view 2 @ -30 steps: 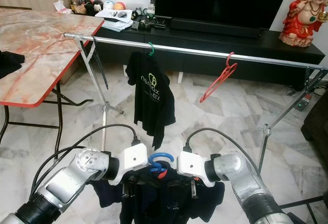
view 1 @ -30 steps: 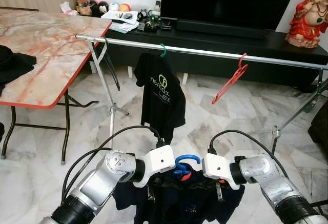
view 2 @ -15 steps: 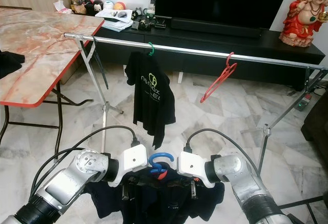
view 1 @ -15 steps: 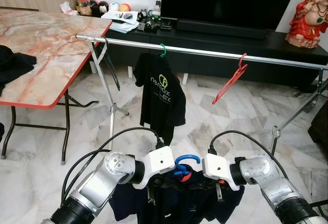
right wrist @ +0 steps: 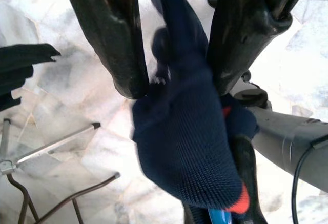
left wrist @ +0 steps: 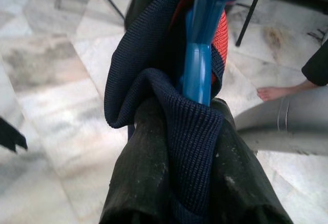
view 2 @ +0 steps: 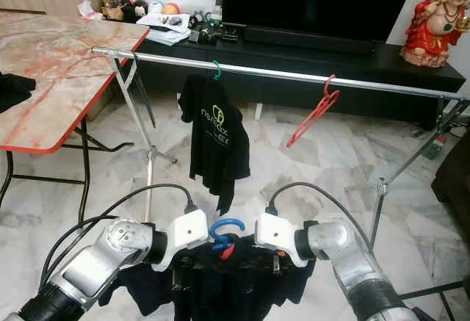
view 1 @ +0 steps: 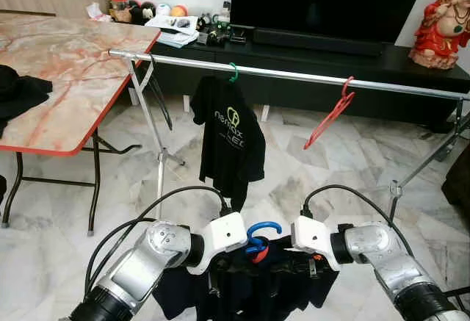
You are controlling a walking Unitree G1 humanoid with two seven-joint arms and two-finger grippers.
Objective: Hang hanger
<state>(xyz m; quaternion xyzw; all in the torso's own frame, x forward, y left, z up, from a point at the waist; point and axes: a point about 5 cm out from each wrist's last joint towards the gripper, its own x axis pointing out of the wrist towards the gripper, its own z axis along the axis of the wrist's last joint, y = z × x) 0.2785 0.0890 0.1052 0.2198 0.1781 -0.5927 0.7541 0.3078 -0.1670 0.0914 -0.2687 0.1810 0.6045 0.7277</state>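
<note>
Only the left [left wrist: 174,183] gripper pinches a navy shirt [view 2: 235,280] on a blue hanger [view 1: 258,234], its red-orange collar probably inside.

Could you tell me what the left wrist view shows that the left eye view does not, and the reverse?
The left wrist view alone gives a bare foot on the floor. The left eye view alone gives the rail with a black shirt and an empty red hanger. Both share the blue hanger inside the navy garment, clamped by the left gripper.
</note>
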